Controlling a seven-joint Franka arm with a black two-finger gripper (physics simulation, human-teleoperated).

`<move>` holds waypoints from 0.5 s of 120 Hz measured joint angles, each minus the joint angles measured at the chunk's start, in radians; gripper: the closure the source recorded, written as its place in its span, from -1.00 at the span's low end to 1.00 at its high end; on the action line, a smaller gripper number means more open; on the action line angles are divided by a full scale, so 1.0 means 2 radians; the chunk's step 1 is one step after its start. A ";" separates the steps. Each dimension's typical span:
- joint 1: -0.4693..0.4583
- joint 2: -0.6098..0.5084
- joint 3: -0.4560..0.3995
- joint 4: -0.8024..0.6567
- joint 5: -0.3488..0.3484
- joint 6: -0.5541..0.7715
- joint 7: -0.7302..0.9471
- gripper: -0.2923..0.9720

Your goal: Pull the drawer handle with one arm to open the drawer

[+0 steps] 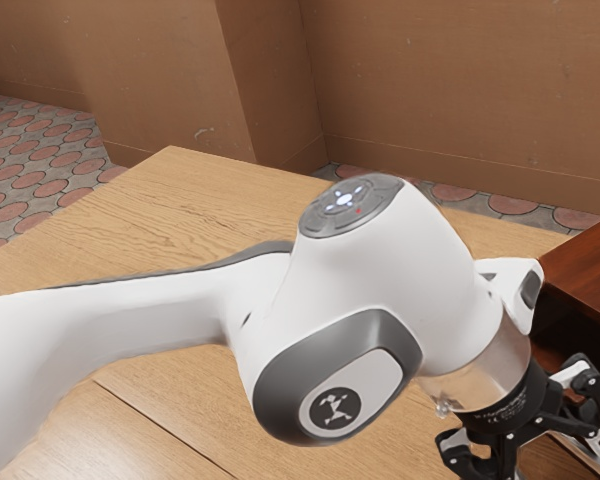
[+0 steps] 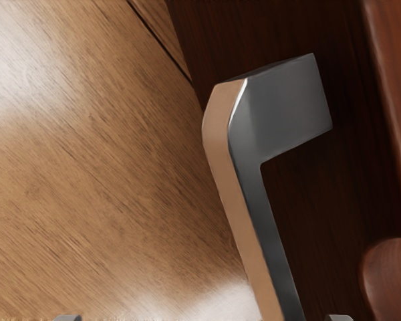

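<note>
The white arm (image 1: 180, 320) reached low across the table (image 1: 180, 200), its bulk hiding much behind it. The gripper (image 1: 515, 440) pointed down and was cut off at the frame's edge, so I couldn't tell how open it was. The drawer handle (image 2: 254, 200) sat just under it, on the dark drawer front (image 2: 321, 180).

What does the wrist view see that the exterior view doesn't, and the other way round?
Wrist view: the silver drawer handle, close up, on the dark drawer front. Exterior view: the big white arm, the brown walls and the patterned floor. Both: the light wooden table and the dark reddish cabinet.
</note>
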 joint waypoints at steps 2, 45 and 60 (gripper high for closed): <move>0.000 -0.003 0.000 -0.003 -0.001 0.001 0.000 -0.15; -0.003 -0.051 0.000 -0.056 -0.018 0.015 -0.006 -0.13; -0.002 -0.066 -0.001 -0.071 -0.023 0.019 -0.007 -0.13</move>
